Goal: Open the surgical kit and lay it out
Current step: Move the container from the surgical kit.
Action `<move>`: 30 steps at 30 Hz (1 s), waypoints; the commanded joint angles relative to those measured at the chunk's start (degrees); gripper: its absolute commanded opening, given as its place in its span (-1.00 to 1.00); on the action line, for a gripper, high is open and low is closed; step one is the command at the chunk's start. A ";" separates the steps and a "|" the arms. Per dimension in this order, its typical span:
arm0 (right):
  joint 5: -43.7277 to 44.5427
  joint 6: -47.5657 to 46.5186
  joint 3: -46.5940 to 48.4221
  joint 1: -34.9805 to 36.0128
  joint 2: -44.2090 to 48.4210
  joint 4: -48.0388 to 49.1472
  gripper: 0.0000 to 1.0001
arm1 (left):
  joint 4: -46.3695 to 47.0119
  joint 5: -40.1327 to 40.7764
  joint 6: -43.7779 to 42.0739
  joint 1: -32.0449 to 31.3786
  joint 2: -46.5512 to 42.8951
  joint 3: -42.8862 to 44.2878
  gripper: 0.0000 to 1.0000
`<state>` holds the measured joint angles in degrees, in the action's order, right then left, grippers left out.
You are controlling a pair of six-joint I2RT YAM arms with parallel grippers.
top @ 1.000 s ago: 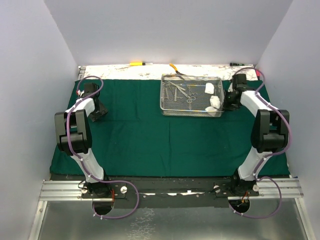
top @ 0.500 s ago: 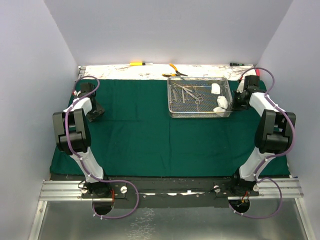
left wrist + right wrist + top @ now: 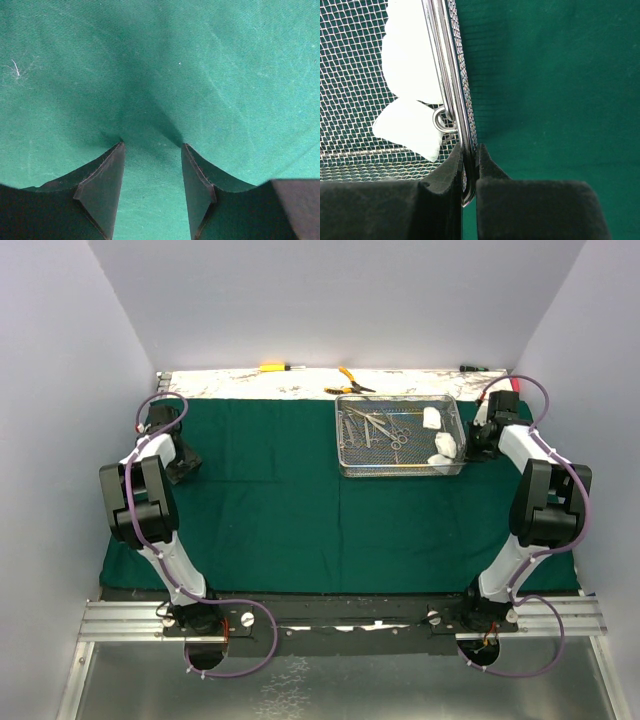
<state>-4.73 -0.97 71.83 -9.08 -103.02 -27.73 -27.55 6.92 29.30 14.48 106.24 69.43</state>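
A green cloth [image 3: 280, 510] covers most of the table [image 3: 230, 383]. At 12 o'clock, a screwdriver [image 3: 272, 367] and pliers [image 3: 350, 380] lie on its bare edge.

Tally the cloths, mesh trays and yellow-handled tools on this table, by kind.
Dark green cloth wrap: 1
Rectangular wire-mesh steel tray: 1
Yellow-handled tools: 2, a screwdriver and pliers
Total: 4

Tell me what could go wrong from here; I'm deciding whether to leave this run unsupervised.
The right gripper pinches only the thin side rim of the wire-mesh tray, so the tray could slip or swing, shifting the gauze rolls and clamps inside. The left gripper, jaws apart, presses into the green cloth, which puckers between its tips; a pull there might drag the cloth and the tray standing on it.
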 commanded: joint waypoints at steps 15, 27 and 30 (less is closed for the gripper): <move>9.66 0.06 -1.34 -0.44 3.66 3.68 -0.99 | -2.71 -1.03 1.37 3.03 1.67 0.97 0.03; 3.44 0.76 3.82 -0.48 4.72 -0.19 -0.05 | -3.34 -2.47 1.16 3.01 1.42 2.30 0.03; 2.56 2.18 3.85 -0.39 7.22 -1.00 0.17 | -3.59 -3.62 0.96 3.02 0.59 3.23 0.03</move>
<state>-0.60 -0.54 73.67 -9.13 -100.68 -27.55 -29.58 5.43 30.37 16.93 106.89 70.81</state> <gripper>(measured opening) 0.532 0.515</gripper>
